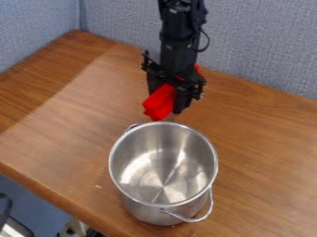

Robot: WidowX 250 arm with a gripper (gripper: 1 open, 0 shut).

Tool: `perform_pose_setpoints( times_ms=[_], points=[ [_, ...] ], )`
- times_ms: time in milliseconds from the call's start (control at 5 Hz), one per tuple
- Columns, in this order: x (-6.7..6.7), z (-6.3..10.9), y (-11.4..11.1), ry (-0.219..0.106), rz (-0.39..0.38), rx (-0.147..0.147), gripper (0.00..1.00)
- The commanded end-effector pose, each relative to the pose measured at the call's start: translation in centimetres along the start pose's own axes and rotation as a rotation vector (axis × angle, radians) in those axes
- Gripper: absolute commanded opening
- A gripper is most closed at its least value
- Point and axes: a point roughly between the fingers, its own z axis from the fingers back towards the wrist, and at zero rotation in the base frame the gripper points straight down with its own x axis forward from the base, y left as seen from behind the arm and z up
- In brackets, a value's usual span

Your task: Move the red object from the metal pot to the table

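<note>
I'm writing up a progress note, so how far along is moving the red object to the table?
Done: the red object is out of the metal pot, beyond its rim. In hand: the end effector appears shut on it. Left: seemingly, setting it on the table and letting go.
</note>
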Motion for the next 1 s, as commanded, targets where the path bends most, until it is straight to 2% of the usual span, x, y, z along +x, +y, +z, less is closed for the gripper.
perform_pose_setpoints(
  times_ms=[0,200,400,600,800],
  points=[
    [1.3,3.9,-0.3,-0.124,-0.010,0.030,0.00],
    [1.5,5.5,-3.8,-0.165,-0.081,0.025,0.00],
    [2.3,5.4,-7.9,-0.167,-0.151,0.003,0.00],
    [3.1,4.9,-10.6,-0.174,-0.165,-0.004,0.00],
    [3.1,4.1,-13.4,-0.180,-0.188,-0.009,0.00]
  ],
)
